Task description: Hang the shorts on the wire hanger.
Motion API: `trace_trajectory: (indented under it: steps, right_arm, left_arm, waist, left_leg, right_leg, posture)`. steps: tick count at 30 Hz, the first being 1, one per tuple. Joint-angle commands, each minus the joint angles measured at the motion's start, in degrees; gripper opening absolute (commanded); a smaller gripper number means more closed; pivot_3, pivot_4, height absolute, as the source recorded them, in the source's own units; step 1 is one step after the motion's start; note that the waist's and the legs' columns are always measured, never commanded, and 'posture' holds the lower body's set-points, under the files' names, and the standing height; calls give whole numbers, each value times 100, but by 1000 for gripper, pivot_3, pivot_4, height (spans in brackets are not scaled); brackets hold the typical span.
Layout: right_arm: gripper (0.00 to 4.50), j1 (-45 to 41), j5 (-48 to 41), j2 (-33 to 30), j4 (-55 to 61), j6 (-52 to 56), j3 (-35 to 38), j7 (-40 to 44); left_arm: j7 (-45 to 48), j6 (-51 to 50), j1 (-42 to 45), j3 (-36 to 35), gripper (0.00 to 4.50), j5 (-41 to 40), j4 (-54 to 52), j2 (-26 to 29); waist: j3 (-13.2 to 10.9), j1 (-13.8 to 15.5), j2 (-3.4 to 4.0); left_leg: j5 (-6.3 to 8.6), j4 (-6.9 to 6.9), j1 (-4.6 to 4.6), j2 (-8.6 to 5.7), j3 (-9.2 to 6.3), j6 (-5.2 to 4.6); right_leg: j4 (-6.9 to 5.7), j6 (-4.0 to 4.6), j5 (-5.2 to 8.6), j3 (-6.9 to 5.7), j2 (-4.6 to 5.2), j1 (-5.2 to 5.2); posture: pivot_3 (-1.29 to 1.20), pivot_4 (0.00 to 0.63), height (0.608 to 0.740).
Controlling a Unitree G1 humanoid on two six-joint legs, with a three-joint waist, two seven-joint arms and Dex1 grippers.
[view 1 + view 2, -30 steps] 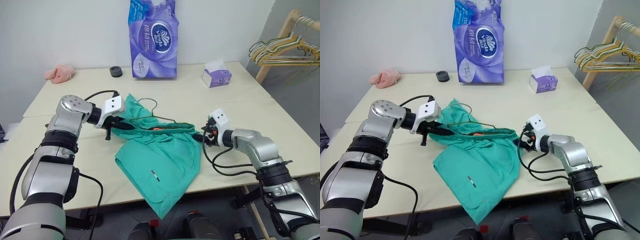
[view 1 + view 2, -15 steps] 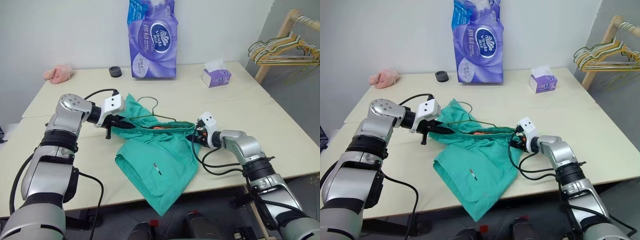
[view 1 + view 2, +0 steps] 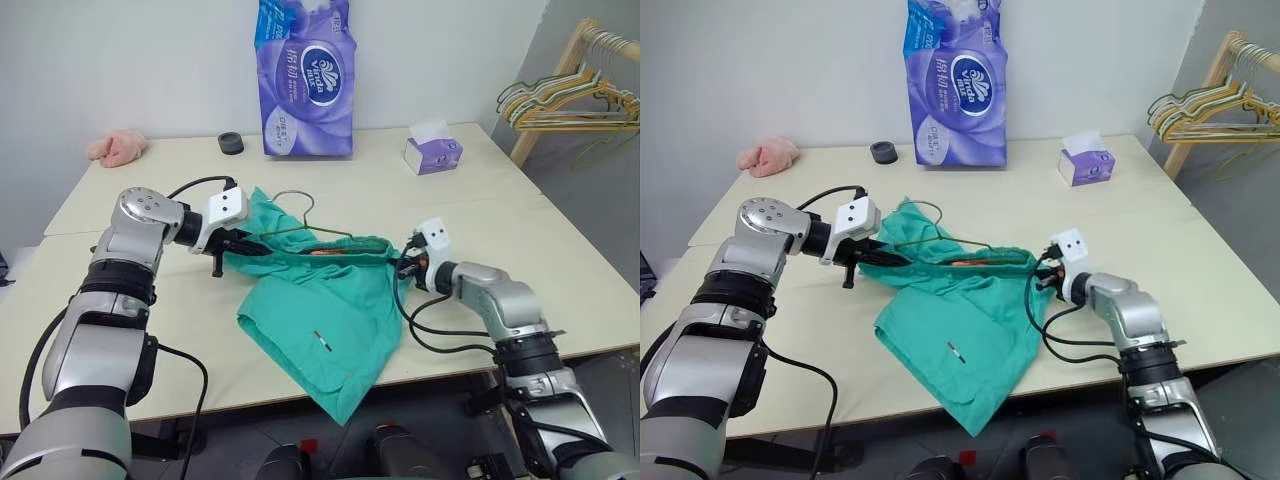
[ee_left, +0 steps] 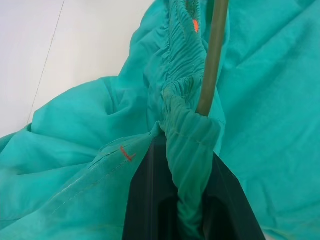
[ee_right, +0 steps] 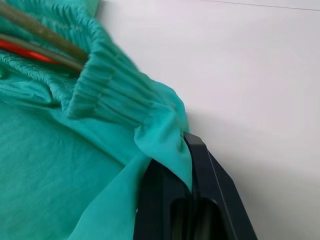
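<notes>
Teal shorts stretched between left gripper and right gripper, draping over the worktop's near edge, wire hanger inside the waistband.

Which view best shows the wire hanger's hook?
The left eye view: the wire hanger shows its hook clear above the shorts. The right eye view shows the same; both wrist views catch just a stretch of wire at the waistband.

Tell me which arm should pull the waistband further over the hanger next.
Right, probably. Its pincer is shut on the shorts at the waistband's free end, beside the hanger wire. The left pincer pins waistband and wire together, so it seems better as the anchor.
</notes>
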State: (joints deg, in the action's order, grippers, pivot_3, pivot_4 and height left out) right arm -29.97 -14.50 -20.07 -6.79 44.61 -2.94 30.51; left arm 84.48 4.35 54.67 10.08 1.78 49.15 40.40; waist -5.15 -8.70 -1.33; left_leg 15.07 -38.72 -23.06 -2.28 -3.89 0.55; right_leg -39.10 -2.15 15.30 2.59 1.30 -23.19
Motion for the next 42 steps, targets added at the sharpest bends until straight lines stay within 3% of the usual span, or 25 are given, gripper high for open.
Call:
trace_trajectory:
  steps: [1,8,19,26,34,42]
  right_arm:
    - [30,119,-74,-213,462,170,321,-103]
    - [30,448,-281,-415,1261,585,479,-197]
    - [30,450,-344,-550,1261,607,724,-352]
    - [30,266,-499,-918,2343,951,634,-299]
    - [30,40,-226,-1184,3289,1141,-379,-273]
    - [30,-415,440,-1055,2864,803,-1224,-414]
  left_arm:
    - [-42,99,56,-100,0,-10,-104,169]
    - [-44,219,65,5,0,124,-34,211]
    - [-6,271,43,121,0,243,15,249]
    - [-180,383,26,169,0,326,28,256]
    - [-563,501,67,160,0,385,-27,25]
    - [-499,266,-105,94,0,143,-552,-268]
  waist:
    - [0,-9,0]
    - [0,2,0]
    - [0,11,0]
    - [-2,36,1]
    - [-2,38,1]
    - [-2,45,1]
  left_leg:
    - [0,0,0,0,0,0]
    - [0,1,-1,1,1,-1]
    - [0,0,0,1,3,-1]
    - [0,0,-1,1,4,-1]
    - [0,0,-1,1,4,-2]
    - [0,-2,-1,1,6,-1]
  right_leg:
    - [-1,0,0,0,0,0]
    - [0,0,0,-1,-1,0]
    - [1,0,0,-1,-1,1]
    - [1,-1,1,0,-1,1]
    - [2,-1,1,0,-1,1]
    - [3,-1,1,-1,0,2]
  posture:
    - [-154,57,740]
    - [-161,62,740]
    - [-166,66,740]
    - [-161,71,740]
    - [-172,68,740]
    - [-172,65,740]
